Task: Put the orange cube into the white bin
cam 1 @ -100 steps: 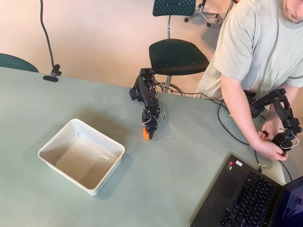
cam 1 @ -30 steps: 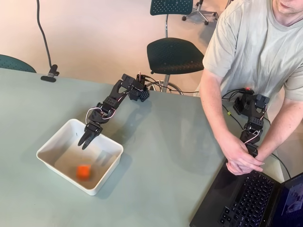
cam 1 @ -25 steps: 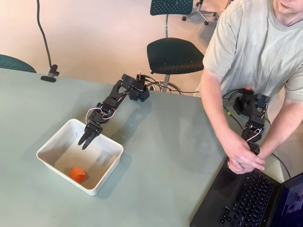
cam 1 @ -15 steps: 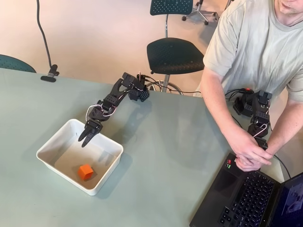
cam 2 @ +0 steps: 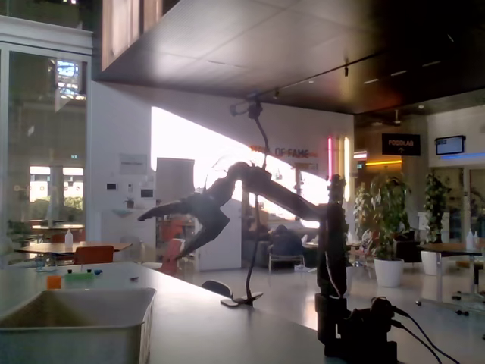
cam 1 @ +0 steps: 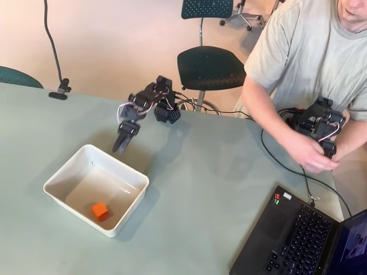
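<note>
Orange cube [cam 1: 100, 211] rests on floor of white bin [cam 1: 129, 205], near front wall, well below and left of gripper [cam 1: 122, 144] in overhead view. Fingers parted, empty, hanging above table just beyond bin's far rim. Placement looks done.
</note>
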### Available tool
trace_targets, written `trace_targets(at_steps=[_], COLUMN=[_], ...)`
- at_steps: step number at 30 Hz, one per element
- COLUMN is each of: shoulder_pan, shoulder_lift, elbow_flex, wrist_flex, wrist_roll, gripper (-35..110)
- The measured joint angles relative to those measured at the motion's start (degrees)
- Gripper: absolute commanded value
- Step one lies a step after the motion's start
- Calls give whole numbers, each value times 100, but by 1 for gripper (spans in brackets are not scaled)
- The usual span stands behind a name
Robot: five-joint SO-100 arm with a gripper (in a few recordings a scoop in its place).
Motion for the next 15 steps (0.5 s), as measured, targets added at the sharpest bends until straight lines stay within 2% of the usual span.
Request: trace_targets(at_steps=[4,7,15], shoulder_pan=[-44,-132,-141], shoulder_lift=[782,1485,3850], elbow_flex=[70,369,2795], wrist_flex=[1046,1450,1380], wrist_roll=[0,0,0], gripper=[59,59,59])
